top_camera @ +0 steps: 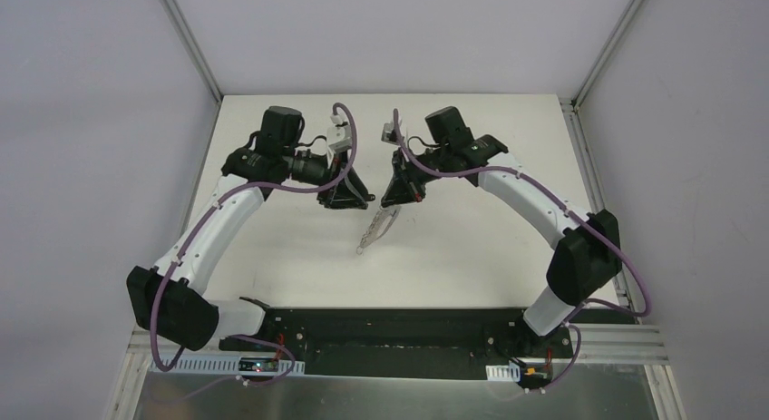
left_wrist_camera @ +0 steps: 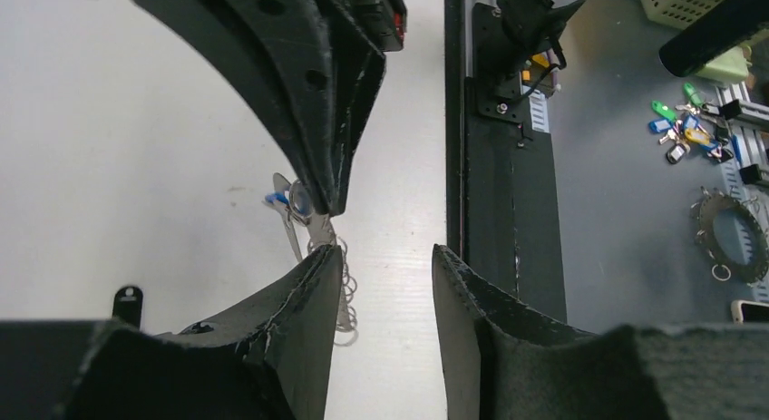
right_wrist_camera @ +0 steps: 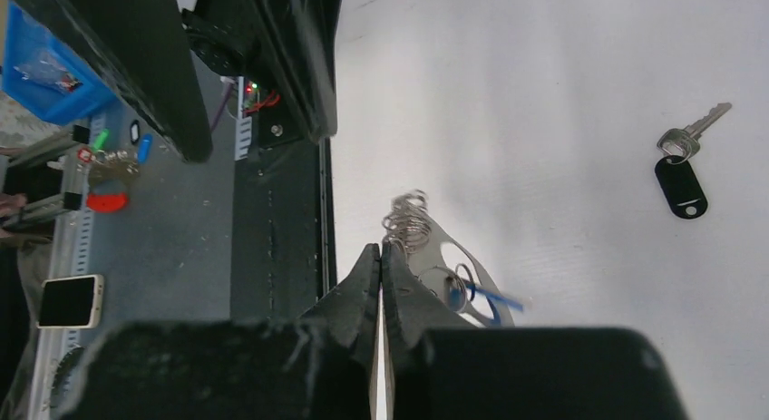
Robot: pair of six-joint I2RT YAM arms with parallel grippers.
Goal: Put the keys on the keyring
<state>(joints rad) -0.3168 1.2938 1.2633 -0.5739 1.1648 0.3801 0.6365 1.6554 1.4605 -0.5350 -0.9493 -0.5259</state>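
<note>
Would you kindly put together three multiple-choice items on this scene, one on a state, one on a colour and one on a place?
1. On the right gripper, what do the jaws do?
A) stand wide open
B) shut on the keyring
C) shut on nothing

2. What colour is the tag beside the held keyring?
A) red
B) blue
C) yellow

3. Where is the black-tagged key?
A) hung on the keyring
B) in a basket
C) flat on the table, apart from the keyring

Answers:
1 B, the jaws meet with the loop coming out between them.
2 B, a blue strip shows by the loop in the right wrist view.
3 C, it lies alone on the white top, well away from the loop.
</note>
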